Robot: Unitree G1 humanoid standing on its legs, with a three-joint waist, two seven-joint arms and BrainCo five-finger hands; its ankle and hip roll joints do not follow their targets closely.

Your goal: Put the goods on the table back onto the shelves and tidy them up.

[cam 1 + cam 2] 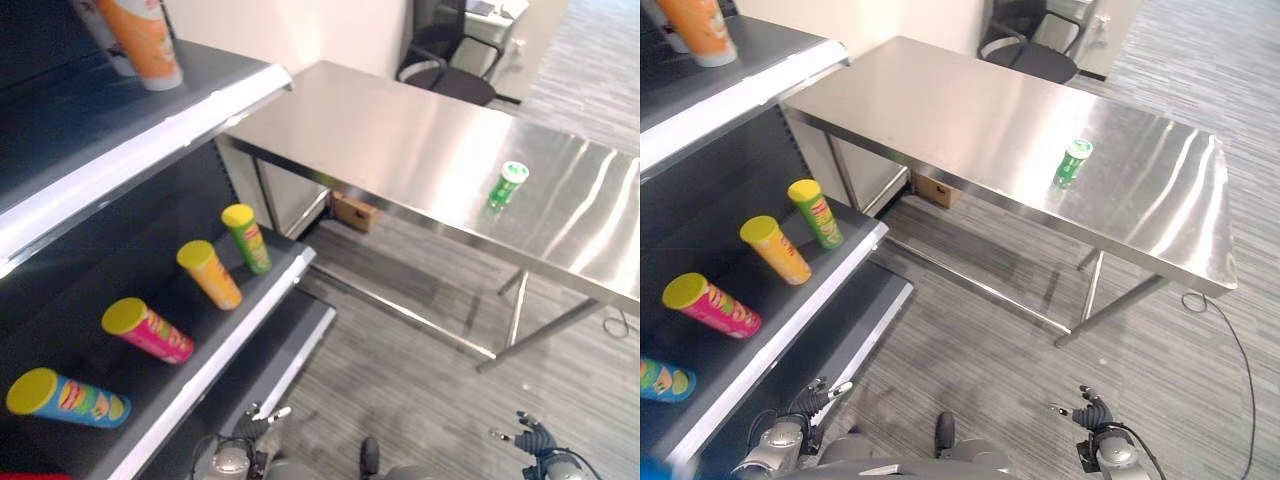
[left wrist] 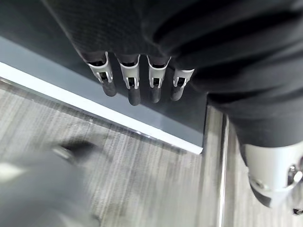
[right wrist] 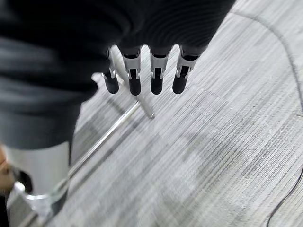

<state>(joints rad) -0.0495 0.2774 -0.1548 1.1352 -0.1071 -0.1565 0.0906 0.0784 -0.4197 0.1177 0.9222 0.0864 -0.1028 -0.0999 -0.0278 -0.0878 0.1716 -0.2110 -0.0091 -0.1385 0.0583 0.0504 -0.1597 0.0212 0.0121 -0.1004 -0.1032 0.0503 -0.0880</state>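
One green can (image 1: 1073, 160) upright on steel table (image 1: 940, 110); four tubes on shelf (image 1: 240, 300). Left hand (image 2: 137, 80), right hand (image 3: 142, 75) low, fingers seemingly relaxed, empty.

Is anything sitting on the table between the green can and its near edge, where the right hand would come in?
Nothing visible: the green can lies alone on the steel table, with bare top all round it. The right hand hangs low over the floor, empty, fingers relaxed.

Each robot hand (image 2: 142, 80) (image 3: 142, 71) has silver fingers with dark rounded tips, below a dark ribbed cover and a silver-grey wrist.
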